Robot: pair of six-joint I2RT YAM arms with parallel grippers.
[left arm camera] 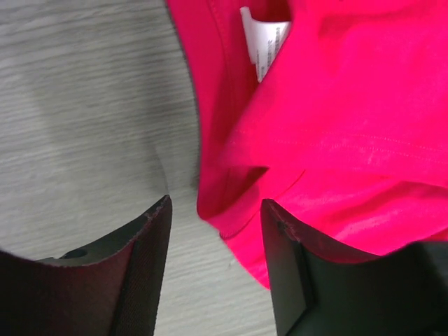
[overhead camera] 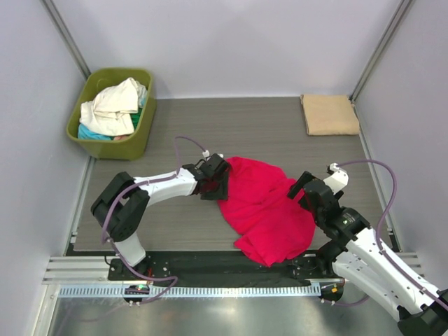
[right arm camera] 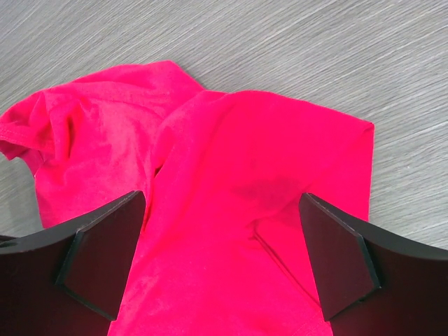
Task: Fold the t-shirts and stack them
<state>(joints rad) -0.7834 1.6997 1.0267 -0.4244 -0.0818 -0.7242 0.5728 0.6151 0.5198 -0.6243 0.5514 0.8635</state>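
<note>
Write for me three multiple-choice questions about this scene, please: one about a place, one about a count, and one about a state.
1. Where on the table does the folded tan shirt lie?
A. near left corner
B. the middle
C. far right corner

2. How many shirts lie on the table outside the tub?
A. one
B. two
C. four

3. The right hand is:
A. open over the red shirt
B. shut on cloth
C. out of view

Answers:
1 C, the top view shows it folded in that corner.
2 B, only the red one and the tan one lie there.
3 A, its wrist view shows both fingers wide apart with red cloth under them.
</note>
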